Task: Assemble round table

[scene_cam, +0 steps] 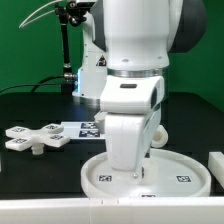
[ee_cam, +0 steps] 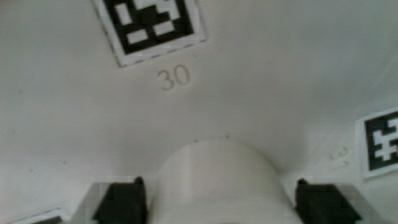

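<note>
The large rimmed round disc (scene_cam: 195,165) lies flat on the black table (scene_cam: 40,175) at about six o'clock in the exterior view. It is white and smooth, with a raised lip and small square tags on its face. At nine o'clock from it, well apart, the cross-shaped four-arm piece (scene_cam: 33,139) lies flat, also white and tagged. The short cylinder leg (ee_cam: 221,175) is over the disc, a plain white round body with a domed end in the wrist view. The gripper (ee_cam: 221,203) is down over the disc, its two dark fingers (ee_cam: 121,200) set narrow, one against each flank of the leg and holding it.

The bulky white robot arm (scene_cam: 135,60) blocks the middle of the disc in the exterior view, so the leg cannot be seen there. The marker board (scene_cam: 88,128), at eleven o'clock from the disc, is partly covered by the arm. A white part (scene_cam: 216,165) at three o'clock is cut off by the frame.

The wrist view is blurred. The disc's surface looks matte, with one black-and-white tag (ee_cam: 155,27), a faint "30" (ee_cam: 173,78) beside it, and a second tag (ee_cam: 382,140) cropped at the edge.
</note>
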